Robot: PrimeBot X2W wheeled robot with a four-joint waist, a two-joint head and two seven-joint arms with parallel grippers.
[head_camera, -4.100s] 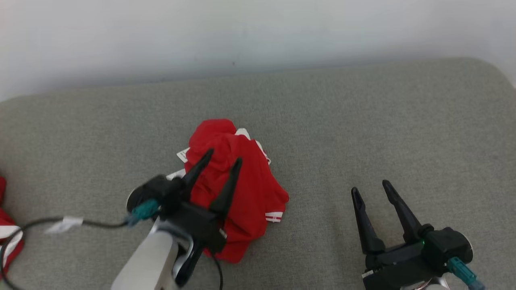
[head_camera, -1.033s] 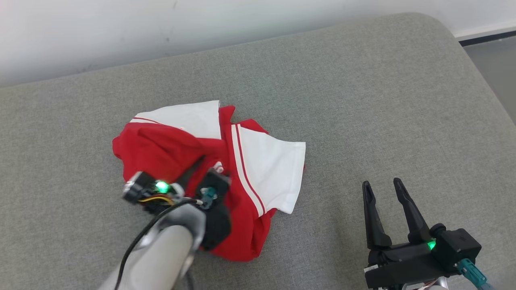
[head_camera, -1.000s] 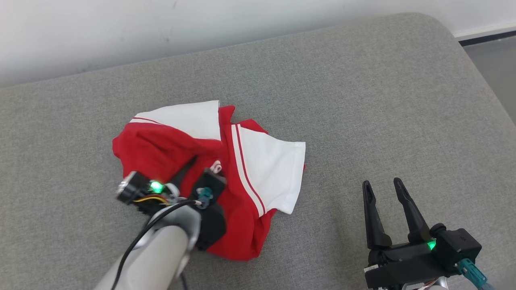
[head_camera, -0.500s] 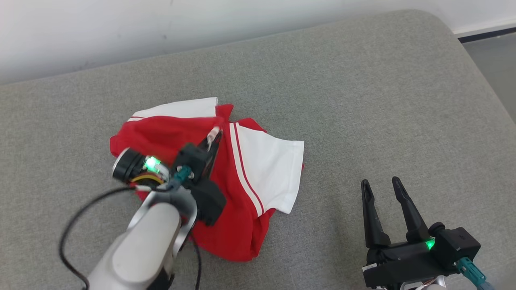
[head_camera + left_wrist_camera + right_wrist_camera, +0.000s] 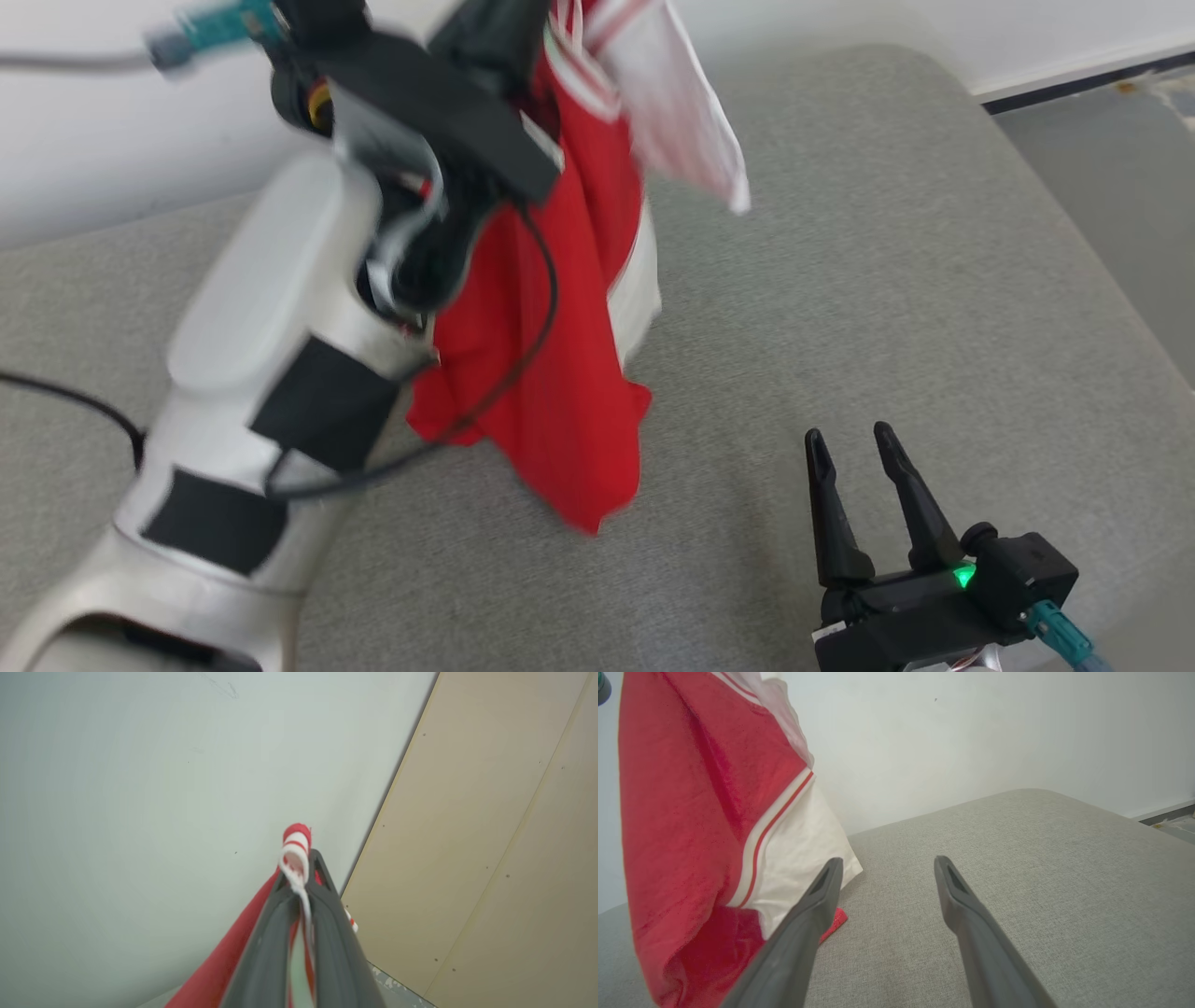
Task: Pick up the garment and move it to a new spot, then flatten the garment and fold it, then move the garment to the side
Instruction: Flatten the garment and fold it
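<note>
The left gripper (image 5: 302, 872), fingers clamped on a striped edge of the red-and-white garment (image 5: 560, 373), holds it hanging over the grey upholstered surface (image 5: 887, 280), while the right gripper (image 5: 848, 434) rests low, fingers apart.

Prob. a bare test room/lab: grey fabric-topped table (image 5: 887, 233) w/ rounded corner, plain white wall (image 5: 84, 140), dark skirting (image 5: 1074, 81), grey floor (image 5: 1111, 177), beige screwed panels (image 5: 490, 835) beside the wall.

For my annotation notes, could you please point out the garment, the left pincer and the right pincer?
garment (image 5: 569, 420), head view, hanging red body panel
left pincer (image 5: 301, 873), left wrist view, between fingertips shut on the garment
right pincer (image 5: 848, 432), head view, midway between open fingertips
</note>
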